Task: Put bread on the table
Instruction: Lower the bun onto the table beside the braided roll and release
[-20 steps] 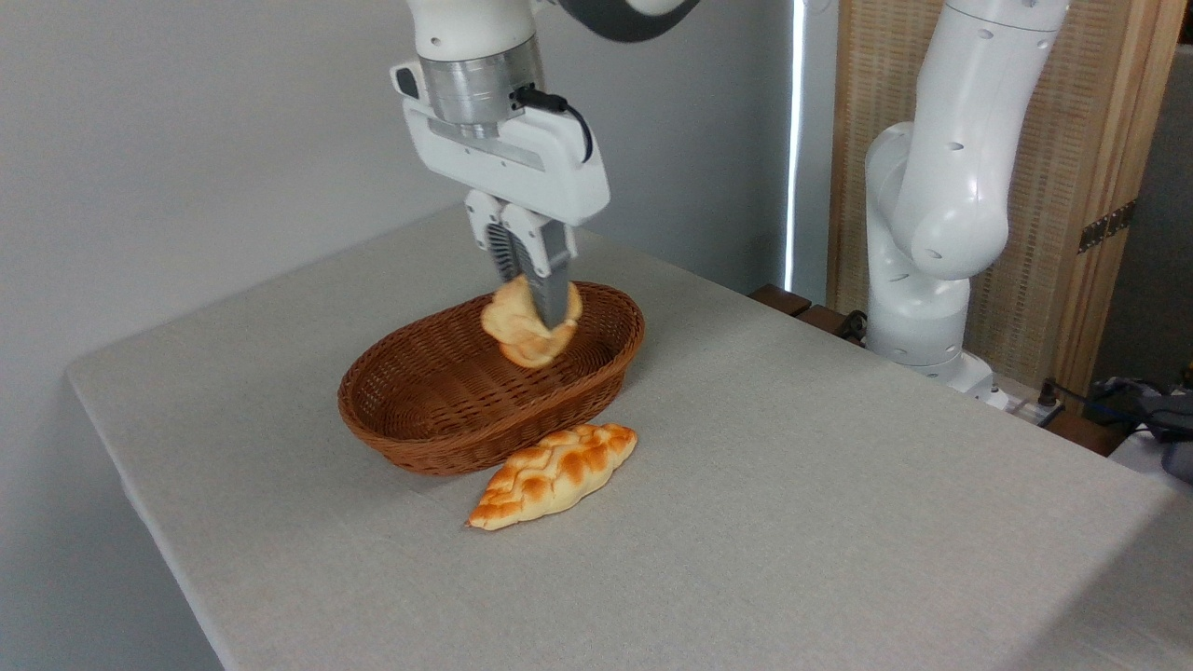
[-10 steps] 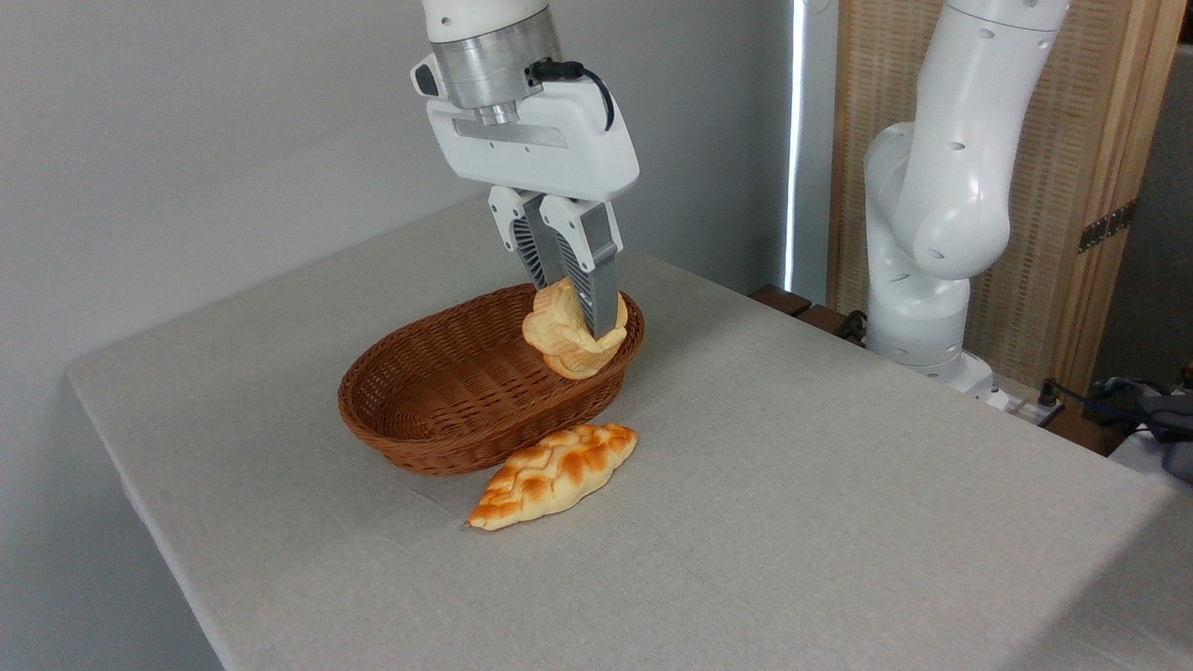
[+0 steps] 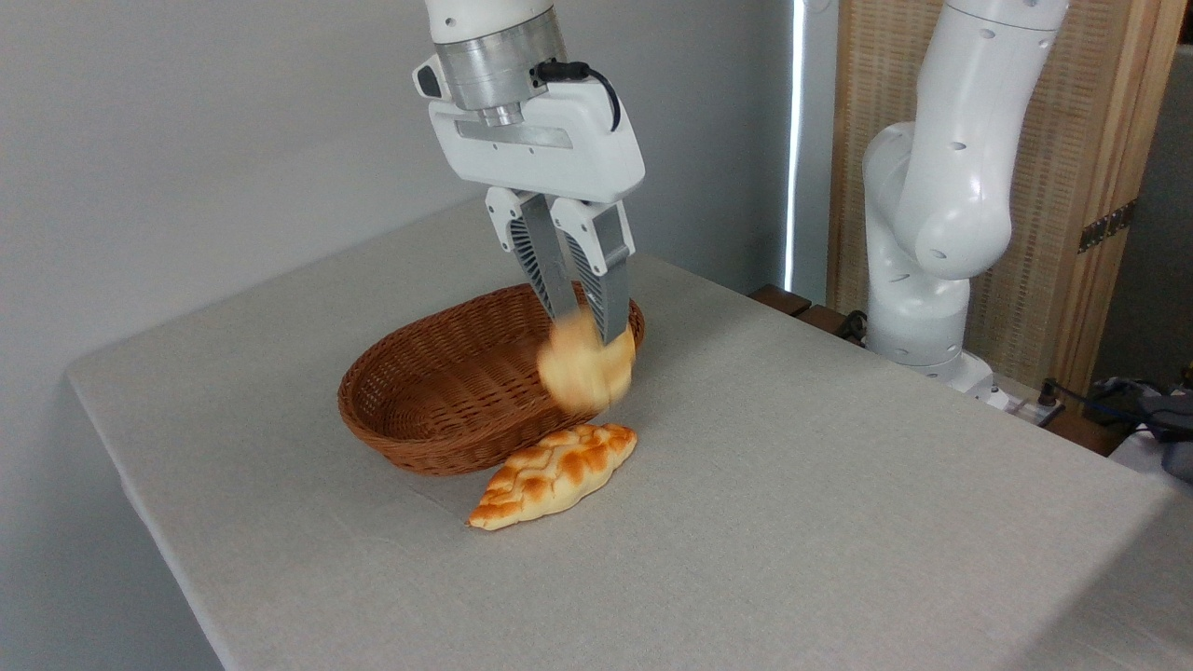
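Claw (image 3: 591,331) fingers parted, blurred bread (image 3: 585,373) just below, above basket (image 3: 438,391) rim.

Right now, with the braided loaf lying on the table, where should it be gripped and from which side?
Probably from straight above, across the loaf's thick middle. It lies flat, running from lower left to upper right, and both ends taper to points that would likely slip. Close the fingers across its short width, and mind the basket close along its upper-left side, which leaves that finger little room.
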Tool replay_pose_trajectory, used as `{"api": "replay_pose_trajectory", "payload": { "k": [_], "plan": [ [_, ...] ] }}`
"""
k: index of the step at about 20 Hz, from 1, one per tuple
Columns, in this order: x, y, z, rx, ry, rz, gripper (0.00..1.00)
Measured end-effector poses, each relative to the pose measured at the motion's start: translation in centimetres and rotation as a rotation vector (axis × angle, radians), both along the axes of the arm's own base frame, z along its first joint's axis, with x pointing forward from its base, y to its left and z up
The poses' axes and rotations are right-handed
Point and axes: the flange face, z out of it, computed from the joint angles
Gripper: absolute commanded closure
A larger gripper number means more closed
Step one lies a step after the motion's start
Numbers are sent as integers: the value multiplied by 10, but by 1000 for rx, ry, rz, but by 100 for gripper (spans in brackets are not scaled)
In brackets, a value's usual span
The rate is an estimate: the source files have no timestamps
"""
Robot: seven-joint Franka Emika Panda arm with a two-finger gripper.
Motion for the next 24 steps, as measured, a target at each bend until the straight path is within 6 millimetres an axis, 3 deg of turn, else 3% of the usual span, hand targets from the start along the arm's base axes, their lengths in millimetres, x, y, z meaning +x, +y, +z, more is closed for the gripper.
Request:
{"api": "replay_pose_trajectory", "payload": {
  "k": [15, 21, 24],
  "plan": [
    [0, 0, 1, 0, -2, 0, 0],
    [7, -4, 8, -83, -57, 14, 0],
    [15, 10, 11, -141, -99, 57, 0]
  ]
}}
